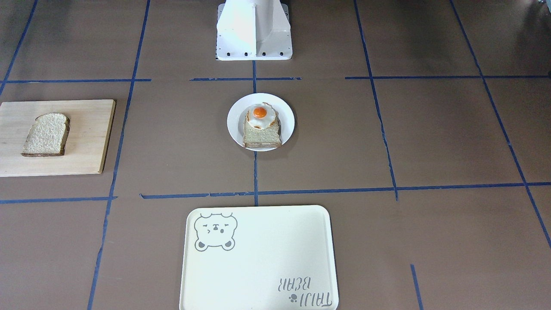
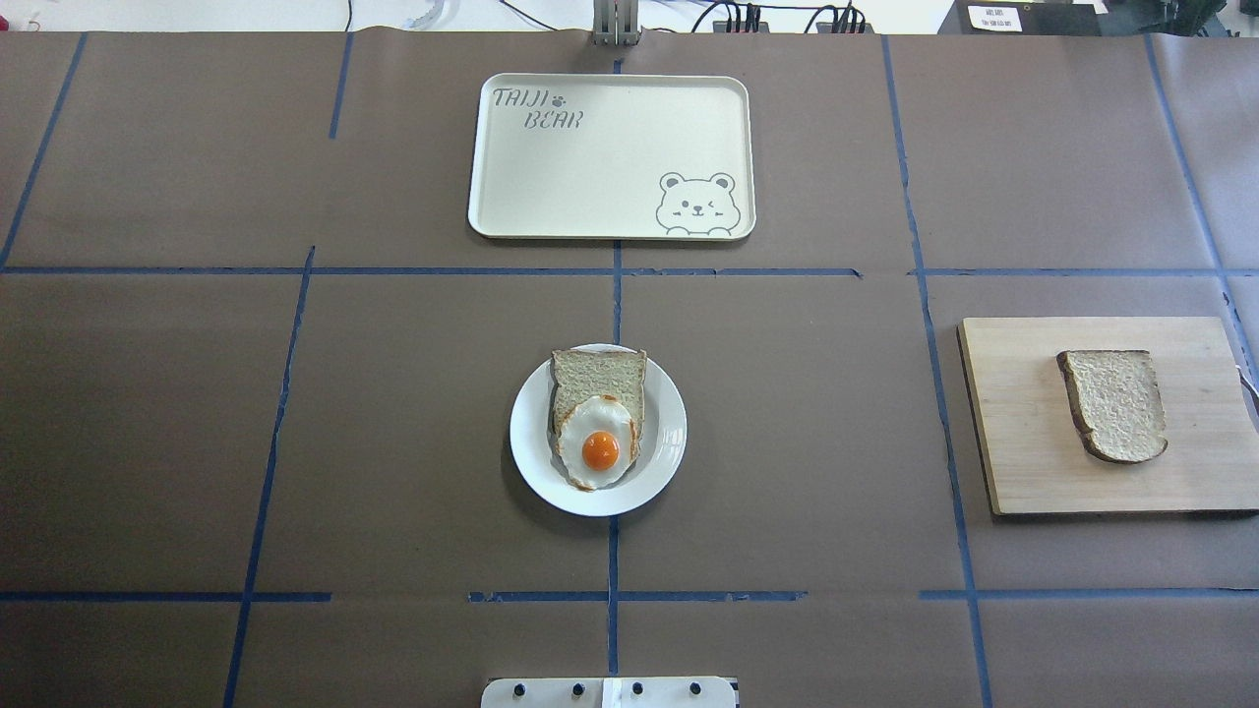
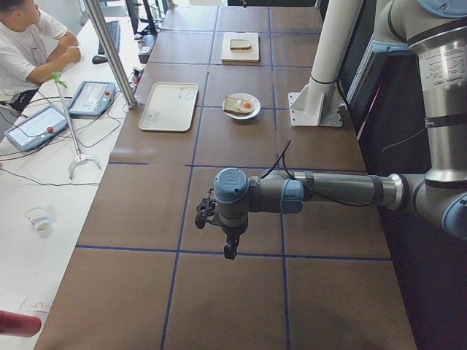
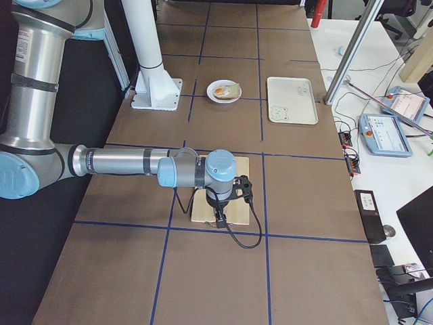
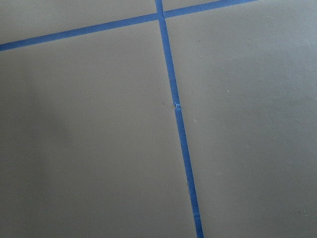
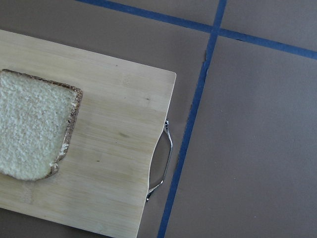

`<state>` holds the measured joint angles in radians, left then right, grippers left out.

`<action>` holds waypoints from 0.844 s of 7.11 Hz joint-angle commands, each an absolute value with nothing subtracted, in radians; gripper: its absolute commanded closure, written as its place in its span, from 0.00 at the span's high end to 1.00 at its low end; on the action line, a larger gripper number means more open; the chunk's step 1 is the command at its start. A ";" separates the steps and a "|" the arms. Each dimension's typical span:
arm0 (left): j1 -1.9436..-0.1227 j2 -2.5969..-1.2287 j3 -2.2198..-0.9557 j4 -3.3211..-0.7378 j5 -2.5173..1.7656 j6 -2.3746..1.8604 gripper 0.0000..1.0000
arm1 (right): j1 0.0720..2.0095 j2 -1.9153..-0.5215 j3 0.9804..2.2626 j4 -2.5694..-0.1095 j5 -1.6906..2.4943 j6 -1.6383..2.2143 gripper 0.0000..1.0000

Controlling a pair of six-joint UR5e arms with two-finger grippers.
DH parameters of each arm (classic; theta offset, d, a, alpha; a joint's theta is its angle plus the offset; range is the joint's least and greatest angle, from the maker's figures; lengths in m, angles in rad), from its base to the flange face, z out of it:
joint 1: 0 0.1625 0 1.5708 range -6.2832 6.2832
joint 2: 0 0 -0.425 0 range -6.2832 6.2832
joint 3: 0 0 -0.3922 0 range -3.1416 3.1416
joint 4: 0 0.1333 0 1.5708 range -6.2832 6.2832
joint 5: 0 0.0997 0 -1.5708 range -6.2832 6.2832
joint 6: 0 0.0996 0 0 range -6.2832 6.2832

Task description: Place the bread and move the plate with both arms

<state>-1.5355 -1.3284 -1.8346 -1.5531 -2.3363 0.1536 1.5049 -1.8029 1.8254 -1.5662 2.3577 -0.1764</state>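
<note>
The bread (image 1: 46,134), a dark-crusted slice, lies flat on a wooden cutting board (image 1: 86,142) at the table's right end; it also shows in the overhead view (image 2: 1114,404) and the right wrist view (image 6: 32,131). The small white plate (image 2: 667,433) sits at the table's middle and bears a tan square slice (image 2: 598,379) with a fried egg. My right gripper (image 4: 220,222) hangs above the board's outer end. My left gripper (image 3: 230,251) hangs over bare table far to the left. I cannot tell whether either gripper is open or shut.
A cream bear tray (image 2: 590,167) lies beyond the plate at the far edge. The white pedestal base (image 1: 254,30) stands at the near edge. The board has a metal handle (image 6: 166,158) on its outer end. An operator (image 3: 29,36) sits beside the table.
</note>
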 commanded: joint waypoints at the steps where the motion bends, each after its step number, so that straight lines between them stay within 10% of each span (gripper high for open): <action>1: -1.536 -1.327 -1.847 -1.554 -2.336 0.155 1.00 | 1.505 -1.802 1.825 -1.566 2.358 -0.176 1.00; 6: -1.529 -1.328 -1.838 -1.552 -2.338 0.155 1.00 | 1.353 -1.813 1.748 -1.077 2.430 0.373 1.00</action>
